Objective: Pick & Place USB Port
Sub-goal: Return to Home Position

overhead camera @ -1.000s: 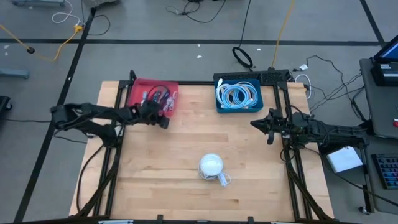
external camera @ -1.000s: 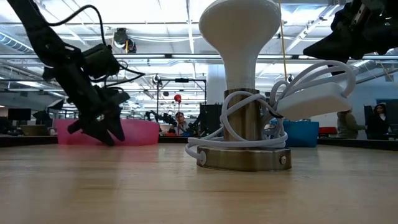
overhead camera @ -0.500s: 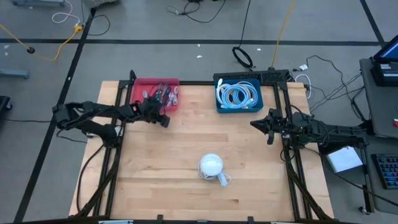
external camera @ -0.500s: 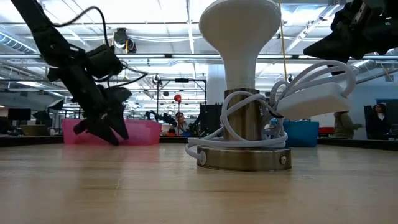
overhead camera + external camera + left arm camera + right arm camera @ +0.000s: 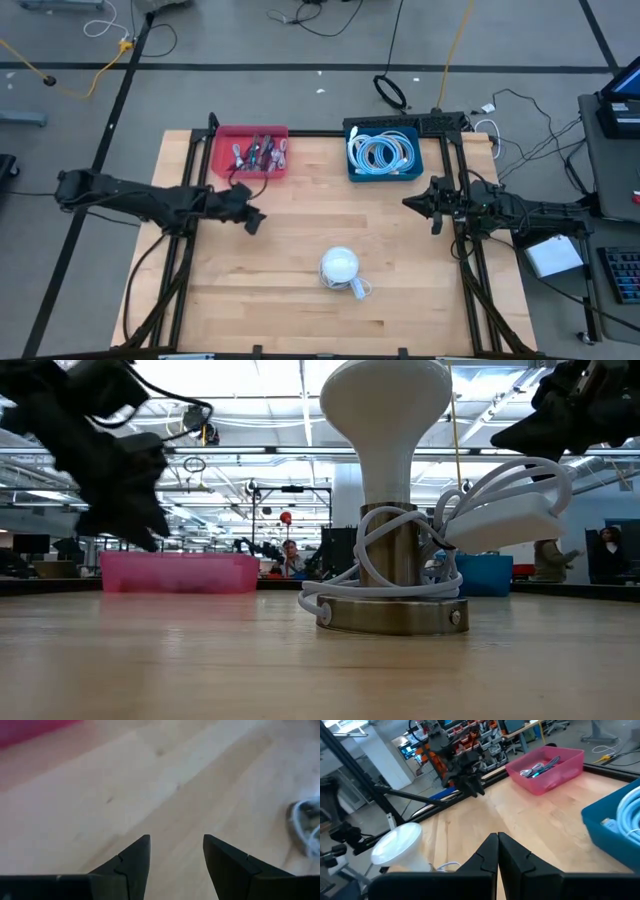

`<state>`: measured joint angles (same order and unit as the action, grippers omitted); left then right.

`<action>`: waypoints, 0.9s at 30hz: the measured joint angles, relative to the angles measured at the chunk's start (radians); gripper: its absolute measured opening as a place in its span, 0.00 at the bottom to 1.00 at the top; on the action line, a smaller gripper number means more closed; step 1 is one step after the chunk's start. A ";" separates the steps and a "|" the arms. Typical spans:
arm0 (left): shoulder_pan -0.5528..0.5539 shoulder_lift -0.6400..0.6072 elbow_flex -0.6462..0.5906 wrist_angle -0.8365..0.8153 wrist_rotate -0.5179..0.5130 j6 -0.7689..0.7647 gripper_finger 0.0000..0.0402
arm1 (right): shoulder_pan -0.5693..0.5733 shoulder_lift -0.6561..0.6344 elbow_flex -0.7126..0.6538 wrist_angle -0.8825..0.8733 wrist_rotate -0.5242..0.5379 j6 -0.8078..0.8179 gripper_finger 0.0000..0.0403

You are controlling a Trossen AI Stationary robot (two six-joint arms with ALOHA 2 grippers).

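A white dome-topped lamp on a round metal base (image 5: 339, 266) stands on the pale wooden tabletop (image 5: 290, 320), its white cord (image 5: 357, 288) wound round the stem. A black cable loop (image 5: 390, 92) lies on the grey floor (image 5: 250, 40) beyond.

Seen from tabletop height, the left gripper (image 5: 110, 470) is a dark smear that runs off the frame, and its fingers cannot be made out there. The right gripper (image 5: 580, 405) is cropped by the upper edge. The wall of the pink bin (image 5: 175, 572) hides whatever lies inside it. The blue bin (image 5: 492, 574) sits partly behind the lamp (image 5: 388, 500).

From overhead, the cables (image 5: 255, 153) in the pink bin are too small to count, though some are whitish and some dark.

The left wrist view catches that bin only as a blurred pink strip at a corner. The lamp's base there is a soft fragment cut by the frame.
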<state>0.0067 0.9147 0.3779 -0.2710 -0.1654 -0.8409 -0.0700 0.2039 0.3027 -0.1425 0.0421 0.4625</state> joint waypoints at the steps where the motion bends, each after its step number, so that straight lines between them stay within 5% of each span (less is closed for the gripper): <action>1: -0.035 -0.024 0.000 -0.046 -0.034 -0.032 0.46 | 0.000 0.000 0.000 0.000 -0.007 0.000 0.00; 9: -0.387 -0.181 -0.059 -0.351 -0.367 -0.504 0.46 | 0.000 0.000 0.000 -0.001 -0.021 -0.005 0.00; 15: -0.600 -0.274 -0.218 -0.210 -0.576 -0.796 0.46 | 0.000 0.000 0.000 -0.022 -0.046 -0.017 0.00; 27: -0.577 -0.227 -0.219 -0.219 -0.637 -0.821 0.46 | 0.000 -0.044 0.001 -0.202 -0.037 -0.061 0.00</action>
<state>-0.5704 0.6880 0.1593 -0.4901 -0.8022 -1.6615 -0.0700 0.1601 0.3035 -0.3448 0.0053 0.4013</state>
